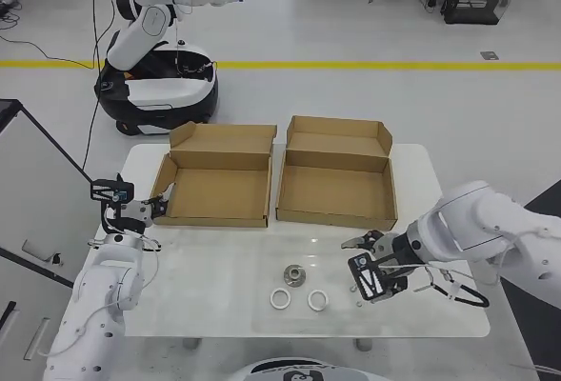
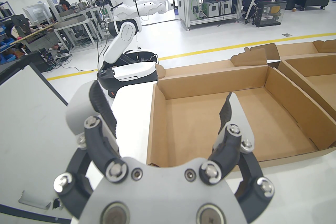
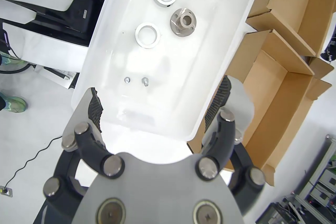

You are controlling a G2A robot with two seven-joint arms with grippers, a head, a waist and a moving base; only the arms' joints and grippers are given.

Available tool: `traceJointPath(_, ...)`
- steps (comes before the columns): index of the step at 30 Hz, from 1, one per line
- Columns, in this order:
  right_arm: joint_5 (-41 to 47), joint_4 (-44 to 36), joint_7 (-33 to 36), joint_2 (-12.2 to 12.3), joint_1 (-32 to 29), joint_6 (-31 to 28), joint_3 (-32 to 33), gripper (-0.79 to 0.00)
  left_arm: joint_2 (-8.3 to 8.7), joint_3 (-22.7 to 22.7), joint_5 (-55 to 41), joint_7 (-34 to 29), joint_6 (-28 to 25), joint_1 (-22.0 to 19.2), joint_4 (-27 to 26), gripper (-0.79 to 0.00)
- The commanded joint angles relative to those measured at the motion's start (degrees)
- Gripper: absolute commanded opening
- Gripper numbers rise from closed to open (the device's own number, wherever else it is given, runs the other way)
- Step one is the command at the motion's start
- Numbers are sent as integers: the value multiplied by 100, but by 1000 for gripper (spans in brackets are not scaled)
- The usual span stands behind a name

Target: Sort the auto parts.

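Both tools spread, nothing held; parts loose on the bench.
I see the flanged hub (image 1: 292,276), a ring (image 1: 280,299) and a second ring (image 1: 317,301) at 6 o'clock on the bench (image 1: 213,286). The right tool (image 1: 361,267) hangs at 4 o'clock over two small fasteners (image 3: 145,81). The left tool (image 1: 154,205) sits at 9 o'clock, beside the left box (image 1: 213,195).

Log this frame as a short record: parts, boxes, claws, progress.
parts on table: flanged hub, two rings, two small fasteners
boxes: left cardboard box and right cardboard box, both empty
left claw: open, at the left box's front corner
right claw: open, above the table near the fasteners
progress: nothing sorted yet
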State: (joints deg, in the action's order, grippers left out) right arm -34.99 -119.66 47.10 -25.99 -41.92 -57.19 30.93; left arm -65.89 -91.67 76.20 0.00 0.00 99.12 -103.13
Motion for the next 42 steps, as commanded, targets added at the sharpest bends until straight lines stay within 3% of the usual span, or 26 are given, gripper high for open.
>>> traceJointPath(1,21,81,29,-42,206,29,-278,0,0,0,0,0,0,0,0,0)
traceJointPath(16,380,702,310,-431,1401,312,-1928,0,0,0,0,0,0,0,0,0)
traceJointPath(42,260,692,269,-474,1338,270,-1918,0,0,0,0,0,0,0,0,0)
